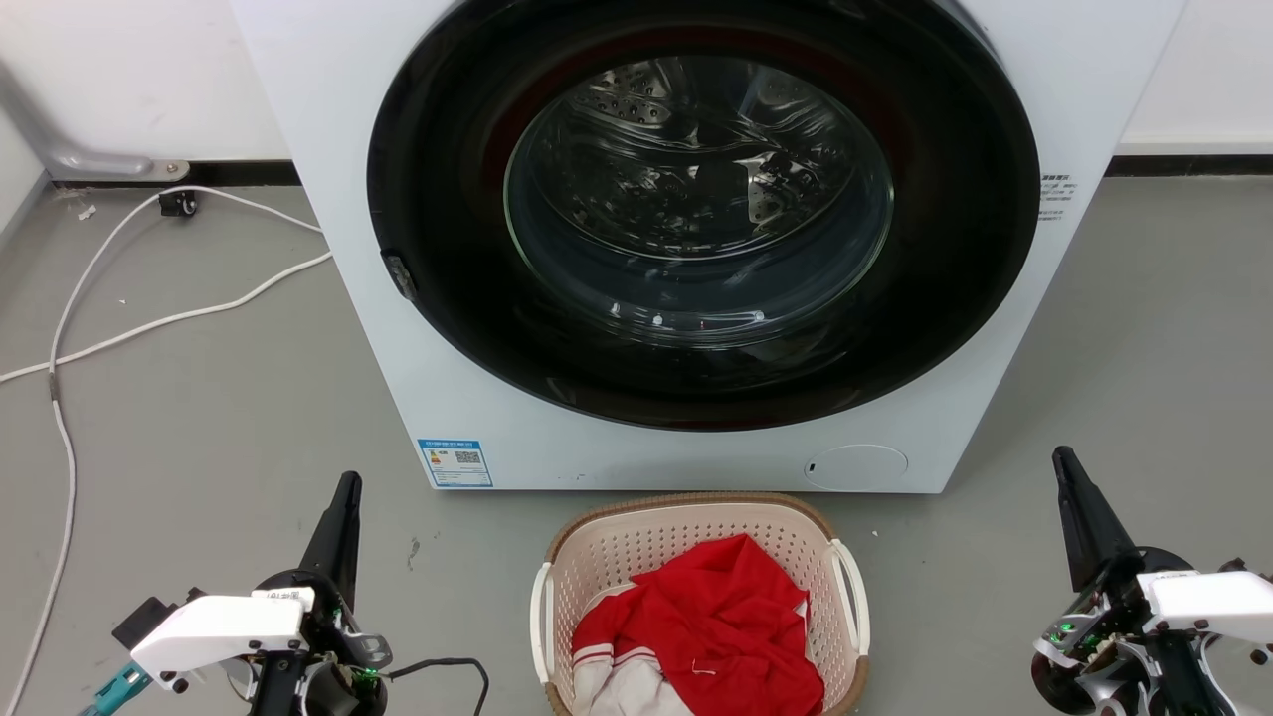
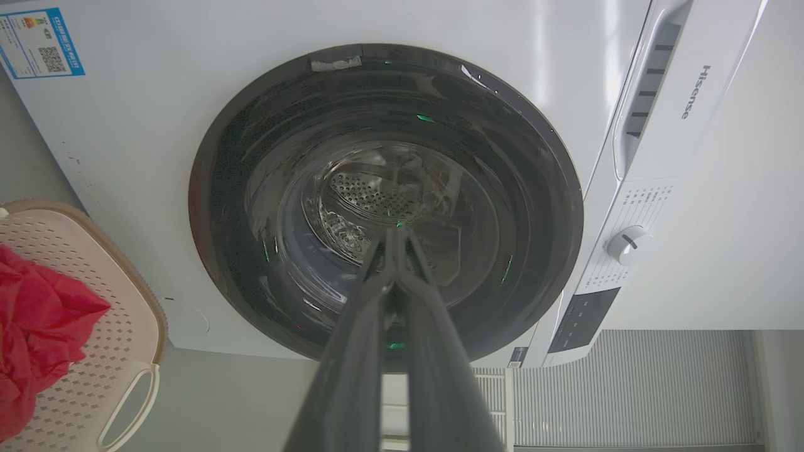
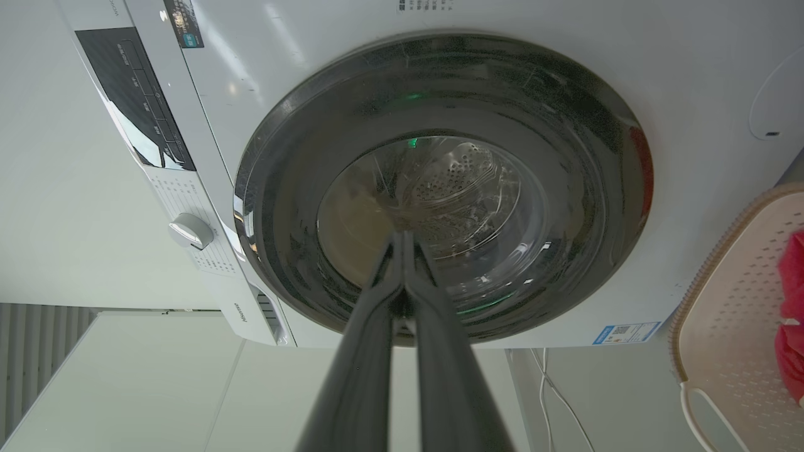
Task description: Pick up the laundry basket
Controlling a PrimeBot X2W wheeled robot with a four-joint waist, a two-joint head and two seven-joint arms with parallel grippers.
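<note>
The laundry basket [image 1: 636,542], cream plastic with small holes, a brown rim and white loop side handles, stands on the floor at the bottom centre of the head view, just in front of the washer. Red and white clothes [image 1: 711,622] lie in it. My left gripper [image 1: 346,489] is shut and empty, well to the basket's left. My right gripper [image 1: 1062,463] is shut and empty, far to its right. In the left wrist view the basket [image 2: 122,326] sits at the left edge beyond the left gripper [image 2: 396,233]. In the right wrist view the basket [image 3: 722,314] lies at the right edge, with the right gripper [image 3: 402,237] pointing at the washer door.
The white front-loading washer [image 1: 497,418] with its dark round door [image 1: 701,214] rises right behind the basket. White cables [image 1: 149,323] trail across the grey floor at the left. Bare floor separates each gripper from the basket.
</note>
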